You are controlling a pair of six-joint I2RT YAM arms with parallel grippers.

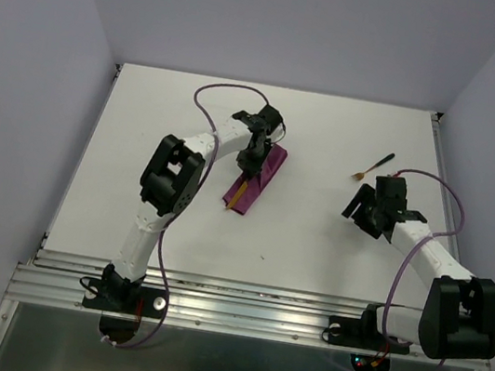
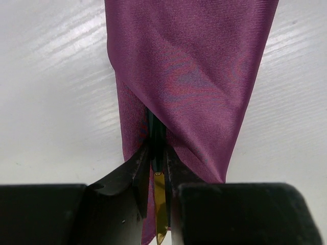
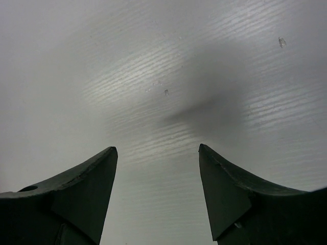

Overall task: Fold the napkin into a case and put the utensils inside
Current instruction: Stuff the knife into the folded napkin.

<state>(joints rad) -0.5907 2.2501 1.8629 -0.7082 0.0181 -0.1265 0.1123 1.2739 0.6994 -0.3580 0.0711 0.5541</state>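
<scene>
The magenta-purple napkin, folded into a long narrow case [image 1: 260, 176] [image 2: 194, 76], lies on the white table left of centre. My left gripper [image 1: 249, 160] [image 2: 157, 153] is shut on the knife [image 2: 156, 140]. The knife's black handle runs up under the cloth's folded flap, and its gold blade [image 2: 160, 204] points back between my fingers. From above, a bit of the gold blade [image 1: 240, 189] shows over the case's near end. The other utensil [image 1: 374, 167], black-handled with a gold end, lies bare on the table to the right. Just near of it my right gripper [image 1: 362, 212] [image 3: 157, 148] hangs open over bare table.
The white table [image 1: 314, 243] has raised rails along its left and right sides and a metal rail at the near edge. Grey walls close in the back and sides. A purple cable loops over each arm.
</scene>
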